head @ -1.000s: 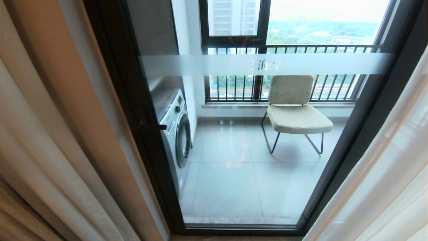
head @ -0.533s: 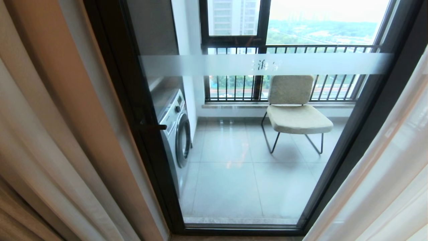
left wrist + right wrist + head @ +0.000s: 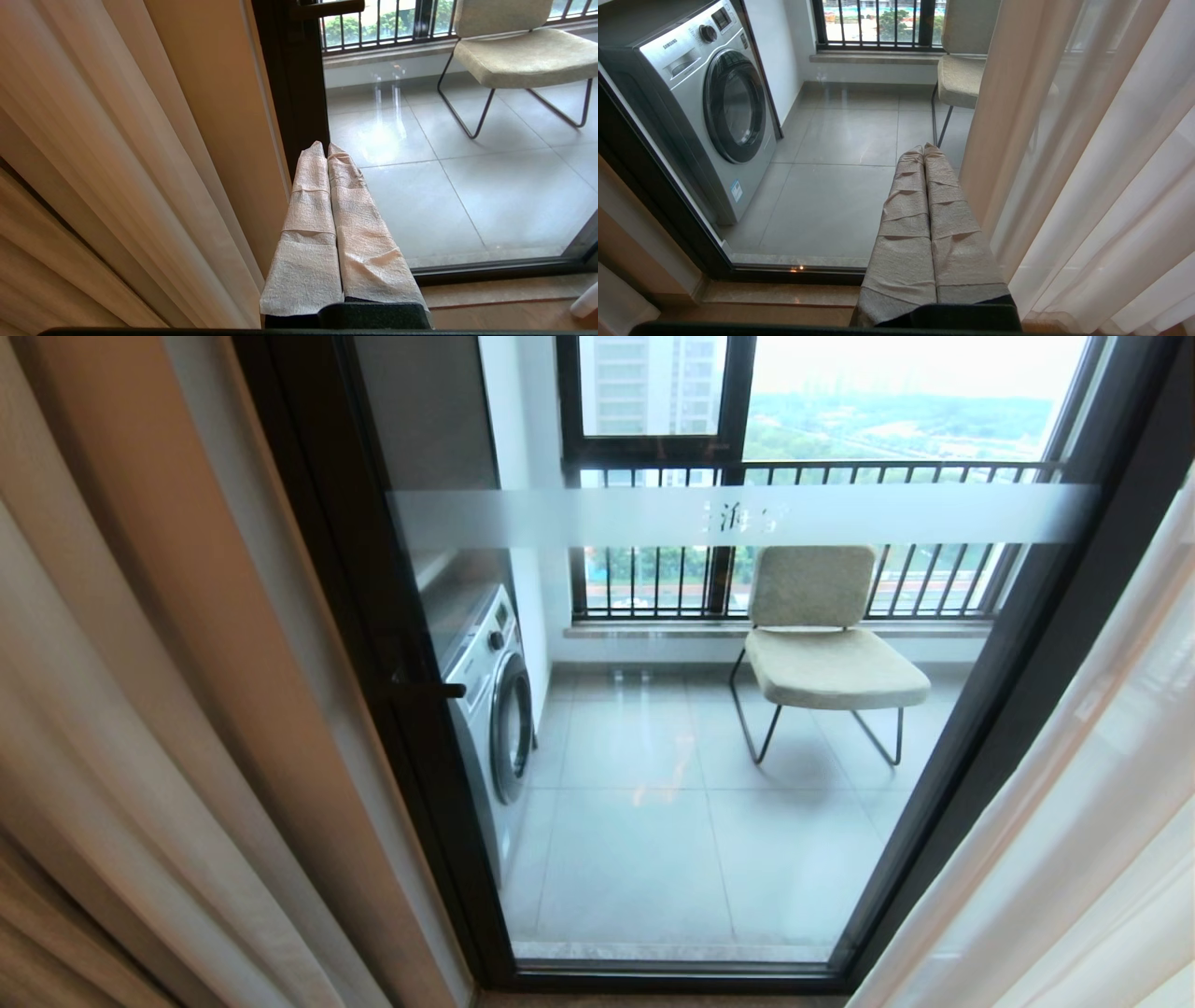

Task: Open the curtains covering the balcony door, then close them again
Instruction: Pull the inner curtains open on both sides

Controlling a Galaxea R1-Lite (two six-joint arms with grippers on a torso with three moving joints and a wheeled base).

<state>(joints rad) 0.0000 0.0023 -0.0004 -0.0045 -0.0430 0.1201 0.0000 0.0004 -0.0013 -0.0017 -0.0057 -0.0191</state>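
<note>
The curtains stand drawn apart to both sides of the balcony door [image 3: 709, 728]. On the robot's left hangs the beige-tan opaque curtain [image 3: 140, 709] in heavy pleats, stopping short of the door's black frame; on the right hangs the sheer white curtain [image 3: 1074, 821], thin enough that the chair shows dimly through it in the right wrist view. Between them the clear glass of the door is uncovered. A frosted band [image 3: 738, 515] runs level across the glass and bears a few small dark characters, too small to read. A short dark handle [image 3: 428, 690] juts from the left frame.

Behind the glass lies a grey tiled balcony floor [image 3: 653, 840]. A silver front-loading washing machine [image 3: 705, 107] stands at its left side; its panel carries the word SAMSUNG, and a small blue and white sticker sits low on its front, its print illegible. A beige padded chair [image 3: 822, 644] on thin black metal legs stands at the right, before a black-framed window with railing bars [image 3: 803, 476].

The left gripper [image 3: 326, 148] hangs just beside the tan curtain's edge, in front of the door frame, its cloth-wrapped fingers pressed together on nothing. The right gripper [image 3: 923, 149] is just beside the sheer curtain, its wrapped fingers likewise closed and empty.
</note>
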